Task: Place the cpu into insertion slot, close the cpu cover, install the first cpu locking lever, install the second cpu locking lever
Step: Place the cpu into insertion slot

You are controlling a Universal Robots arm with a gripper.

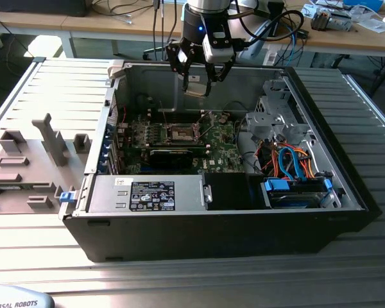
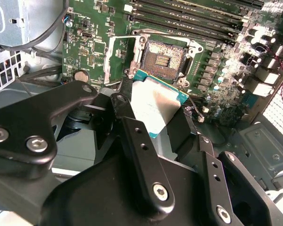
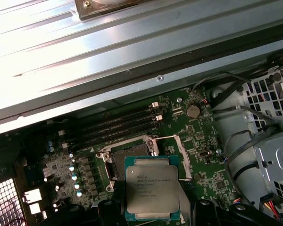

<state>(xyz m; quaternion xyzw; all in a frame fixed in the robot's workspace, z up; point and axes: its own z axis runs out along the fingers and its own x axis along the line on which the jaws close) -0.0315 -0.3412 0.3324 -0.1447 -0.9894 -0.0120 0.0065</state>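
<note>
A ribbed metal table (image 1: 179,282) carries an open computer case (image 1: 212,234), its insertion slot (image 2: 165,55) dark-centred and uncovered. Above the slot, the gripper (image 1: 199,83) clamps the cpu (image 3: 152,190), a flat square with a silver-grey top and a green rim. In the second wrist view the black fingers (image 2: 139,146) partly hide it.

Silver-grey cpu (image 3: 152,190) with teal edge, green motherboard (image 3: 203,141), black case (image 1: 212,237), blue and orange cables (image 1: 294,163)

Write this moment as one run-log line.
jaws: shut on cpu | cpu: held above motherboard, unseated | insertion slot: empty | cpu cover: open
</note>
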